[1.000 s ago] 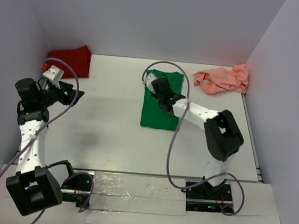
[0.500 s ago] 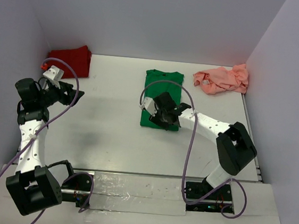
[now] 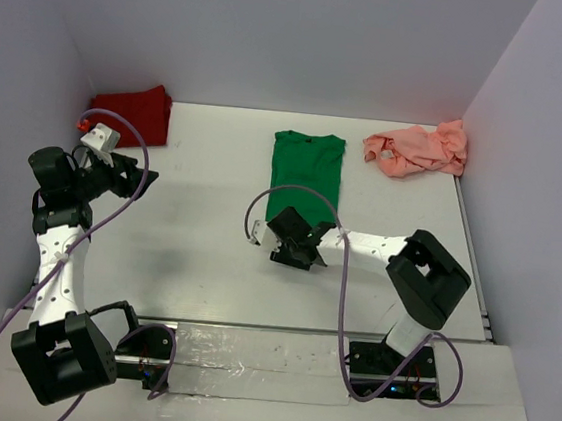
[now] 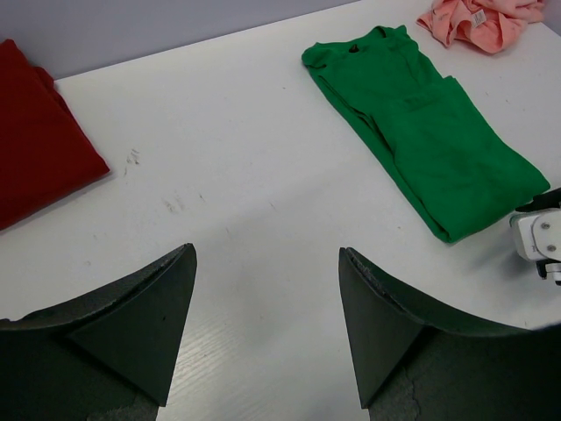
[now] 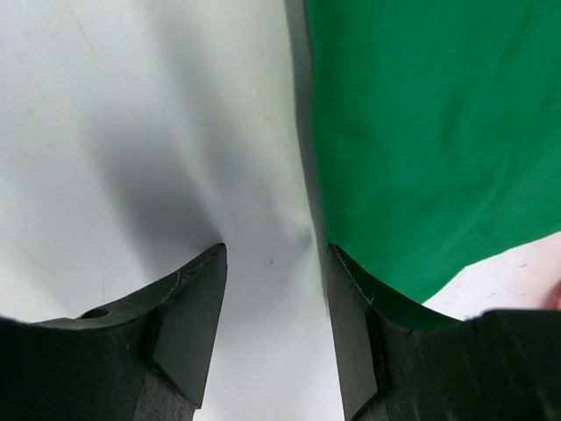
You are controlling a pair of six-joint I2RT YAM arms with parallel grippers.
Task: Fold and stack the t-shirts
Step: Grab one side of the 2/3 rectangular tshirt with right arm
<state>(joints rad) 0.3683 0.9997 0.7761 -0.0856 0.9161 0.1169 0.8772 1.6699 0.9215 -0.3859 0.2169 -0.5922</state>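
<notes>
Hem of green t-shirt (image 5: 421, 132) just beside right end effector (image 5: 276, 254), perhaps touching.

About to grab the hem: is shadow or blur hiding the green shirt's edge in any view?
Right wrist: a dark shadow on the table hugs the edge of the green shirt, yet the edge reads clearly; top external: even light, no glare; left wrist: sharp, shirt fully lit.

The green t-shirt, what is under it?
Only the white table shows around the green t-shirt, which lies flat on it. Anything beneath the cloth is covered. The open right tool stands at its near corner, not visibly under it.
</notes>
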